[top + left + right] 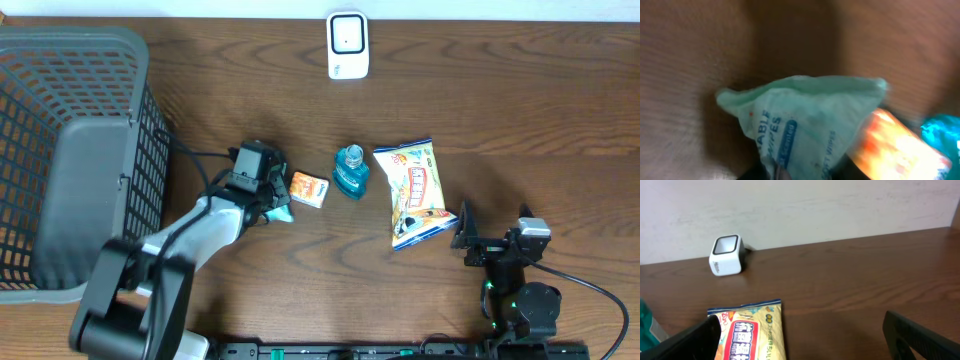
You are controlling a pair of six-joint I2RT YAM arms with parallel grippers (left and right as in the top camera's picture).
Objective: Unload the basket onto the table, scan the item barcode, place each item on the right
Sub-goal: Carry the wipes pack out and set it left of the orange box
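Counting down from the big grey basket (60,150) at the left of the table (520,100) and the snack bag (418,192) on the right, the pack of wipes (805,120), probably the item to scan, lies near the middle under the left gripper (272,200); whether those jaws pinch it I cannot tell; the right gripper (805,337) stands spread wide and empty; the pack looks light, soft and crinkly, likely slippery, so a flat sealed edge seems the best hold; the scanner (348,45) sits far back; a small orange box (308,188) lies just right of the pack.
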